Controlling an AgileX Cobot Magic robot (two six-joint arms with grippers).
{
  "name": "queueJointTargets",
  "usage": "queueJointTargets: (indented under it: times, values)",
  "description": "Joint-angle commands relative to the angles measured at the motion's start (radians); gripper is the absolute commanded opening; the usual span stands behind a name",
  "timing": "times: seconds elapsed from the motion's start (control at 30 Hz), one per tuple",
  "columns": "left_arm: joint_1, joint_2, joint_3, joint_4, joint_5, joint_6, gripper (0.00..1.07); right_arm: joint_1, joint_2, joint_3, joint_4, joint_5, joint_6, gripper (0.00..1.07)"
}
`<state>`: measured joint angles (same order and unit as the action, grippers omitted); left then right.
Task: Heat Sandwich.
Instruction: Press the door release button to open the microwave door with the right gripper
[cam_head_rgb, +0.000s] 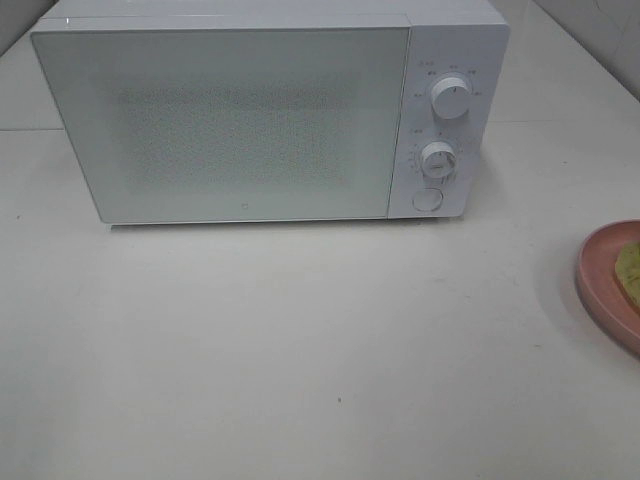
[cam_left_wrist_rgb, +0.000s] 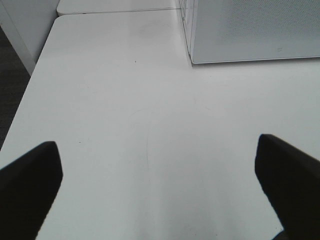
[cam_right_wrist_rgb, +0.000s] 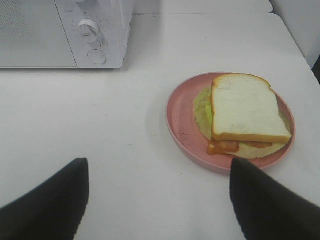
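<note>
Sandwich (cam_right_wrist_rgb: 247, 107) on the pink plate (cam_right_wrist_rgb: 175, 120), far out at three o'clock in the high view and half cut off by the frame edge there; top slice skewed against the layers beneath, with reddish and pale green filling poking out at one side. Microwave (cam_head_rgb: 250, 120) at twelve o'clock, door (cam_head_rgb: 220, 120) shut, with an upper dial (cam_head_rgb: 452, 97), a lower dial (cam_head_rgb: 438, 160) and a round button (cam_head_rgb: 427, 199) down its three o'clock side. Right gripper (cam_right_wrist_rgb: 157, 167) hovering just short of the plate, jaws wide apart, nothing between them. Left gripper (cam_left_wrist_rgb: 156, 150) over bare table (cam_left_wrist_rgb: 125, 100), facing the microwave's nine o'clock front corner, jaws likewise fully spread and empty. Judged as the very start: nothing lifted, nothing opened. Plenty to go wrong from here. Pinching the sandwich itself instead of the plate rim: likely to squash the soft bread or shear the loose top slice off the stack. Gripping the shallow rim too thinly: likely to tip the plate and slide the food off toward the table edge, not far off on that side. Carrying the plate over before opening the door: a bump against the front panel and a spill. Pressing the round button without bracing: perhaps a shove of the whole white box backward rather than a popped door. Catching either dial by mistake, so near the button: a wrong setting and no opening. Plate's fit through the doorway: not to be told from these views.
</note>
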<state>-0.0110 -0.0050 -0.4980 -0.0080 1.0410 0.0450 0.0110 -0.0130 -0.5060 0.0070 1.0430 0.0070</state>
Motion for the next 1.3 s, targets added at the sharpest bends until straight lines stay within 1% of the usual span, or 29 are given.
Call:
queueJointTargets:
  times: [0.03,0.13,0.27,0.37,0.7,1.0,1.3]
  values:
    - [0.003,-0.028,0.003,-0.002,-0.004,-0.003,1.04,0.002,-0.017,-0.008,0.004,-0.019,0.002,0.75]
    - [0.003,-0.028,0.003,-0.002,-0.004,-0.003,1.04,0.002,-0.017,-0.030,0.005,-0.062,0.002,0.75]
    - [0.003,-0.028,0.003,-0.002,-0.004,-0.003,1.04,0.002,-0.010,-0.034,0.003,-0.134,0.002,0.75]
    - [0.003,-0.028,0.003,-0.002,-0.004,-0.003,1.04,0.002,0.009,-0.034,0.003,-0.153,0.002,0.75]
    - [0.003,-0.028,0.003,-0.002,-0.004,-0.003,1.04,0.002,0.186,-0.034,0.003,-0.241,0.002,0.75]
    - [0.003,-0.028,0.003,-0.002,-0.004,-0.003,1.04,0.002,0.309,-0.034,0.003,-0.344,0.002,0.75]
    - [0.003,-0.028,0.003,-0.002,-0.004,-0.003,1.04,0.002,0.424,-0.034,0.003,-0.407,0.002,0.75]
